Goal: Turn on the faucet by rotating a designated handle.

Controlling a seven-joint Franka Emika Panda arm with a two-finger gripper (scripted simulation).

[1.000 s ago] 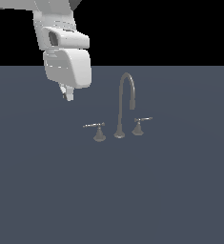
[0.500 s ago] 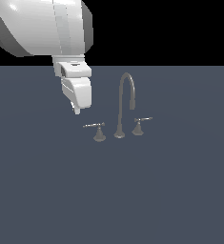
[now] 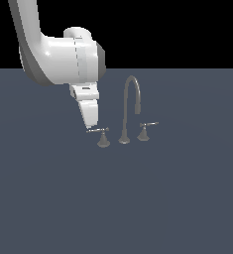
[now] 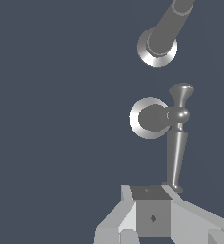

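One white-and-grey end effector (image 3: 91,128) down at the free tip of the long thin grey metal lever handle (image 3: 97,130) on its cone base, fingertip apparently touching or just beside the bar end in the wrist view (image 4: 173,188); whether open or closed cannot be told, since only one finger edge shows clearly. Handle standing at the exterior view's left of the small grey metal faucet (image 3: 128,111) with tall gooseneck spout, roughly mid-worktop, far from any edge of the dark blue-grey worktop (image 3: 48,198). Matching long thin lever (image 3: 146,126) well apart beyond the spout. Likely risks: contact so near the tip could slip off the tapered bar once pushed, leaving the handle barely rotated; pressing downward rather than sideways could jam instead of turning.
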